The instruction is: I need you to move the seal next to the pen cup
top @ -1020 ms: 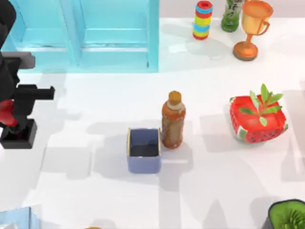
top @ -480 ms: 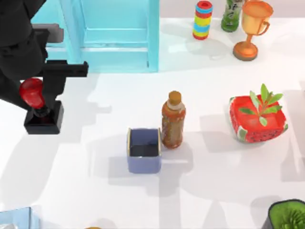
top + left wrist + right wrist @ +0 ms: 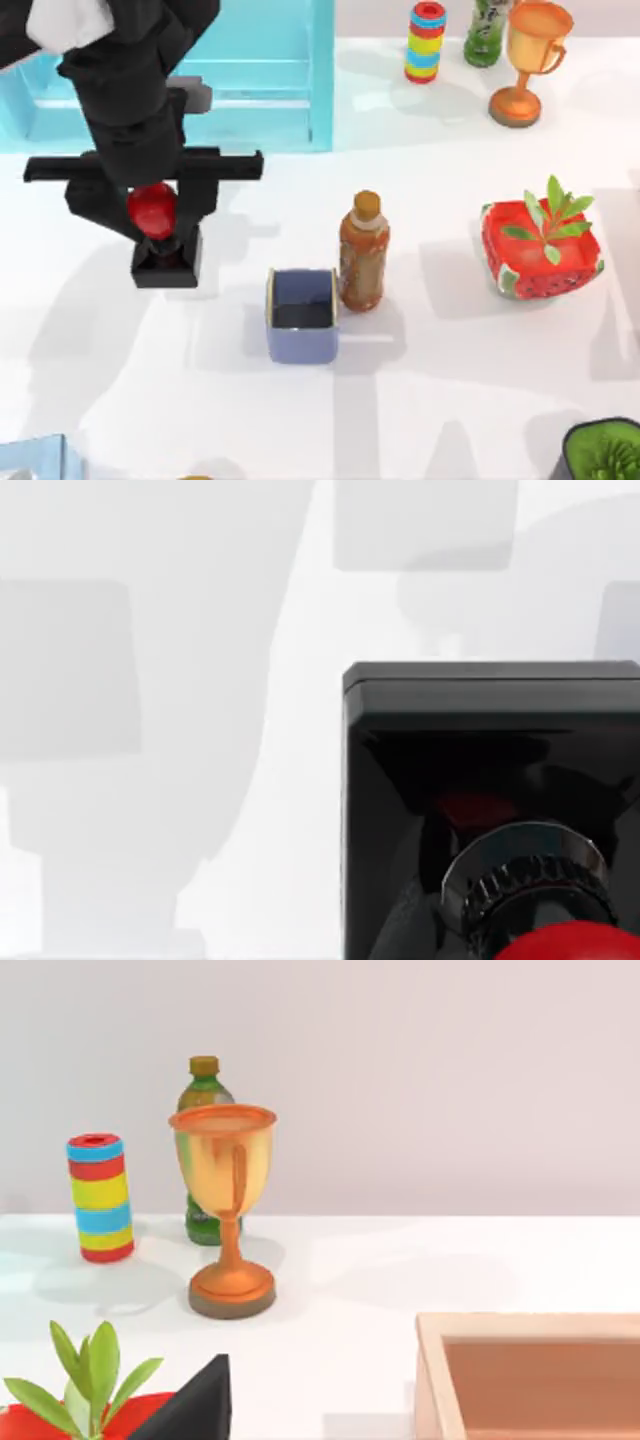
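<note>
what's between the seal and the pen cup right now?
In the top view, only bare white table separates the seal, held by the left gripper, from the pen cup.

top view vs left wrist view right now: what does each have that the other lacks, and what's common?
Top view alone: the pen cup, the brown bottle touching its right side, the watermelon planter, the trophy, the striped cylinder and the left gripper clamped on the seal's knob. Left wrist view alone: the ribbed metal collar under the knob. Both: the seal with its black base and red knob, over the white table.
</note>
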{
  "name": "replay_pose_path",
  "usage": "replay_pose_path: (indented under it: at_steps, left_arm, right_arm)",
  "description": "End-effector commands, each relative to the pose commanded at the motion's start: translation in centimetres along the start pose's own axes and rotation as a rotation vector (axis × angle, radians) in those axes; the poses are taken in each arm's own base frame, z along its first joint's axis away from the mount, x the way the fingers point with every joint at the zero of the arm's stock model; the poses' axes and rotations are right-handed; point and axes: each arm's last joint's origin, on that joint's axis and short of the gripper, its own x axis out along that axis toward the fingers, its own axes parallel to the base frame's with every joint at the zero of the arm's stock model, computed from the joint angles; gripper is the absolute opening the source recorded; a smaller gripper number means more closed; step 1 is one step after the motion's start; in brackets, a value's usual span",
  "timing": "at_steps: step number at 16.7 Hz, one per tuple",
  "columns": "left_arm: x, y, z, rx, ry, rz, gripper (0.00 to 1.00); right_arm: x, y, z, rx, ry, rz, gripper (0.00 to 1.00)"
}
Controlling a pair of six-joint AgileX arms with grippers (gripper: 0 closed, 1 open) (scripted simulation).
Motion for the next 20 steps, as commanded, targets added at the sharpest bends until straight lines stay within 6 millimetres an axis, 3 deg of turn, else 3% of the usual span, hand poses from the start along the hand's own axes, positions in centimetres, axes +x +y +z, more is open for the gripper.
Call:
replay_pose_path:
  at_steps: [4, 17, 20]
  left_arm:
    - [2.5, -2.8, 0.5, 0.0, -0.003, -0.001, 0.0]
    - [4.0, -2.8, 0.5, 0.0, -0.003, -0.001, 0.0]
    - [4.0, -2.8, 0.5, 0.0, -0.003, -0.001, 0.23]
  right_arm:
    - [0.0, 0.0, 0.0, 0.0, 0.0, 0.0, 1.0]
    - [0.0, 0.0, 0.0, 0.0, 0.0, 0.0, 1.0]
    - [0.0, 0.0, 0.0, 0.0, 0.0, 0.0, 1.0]
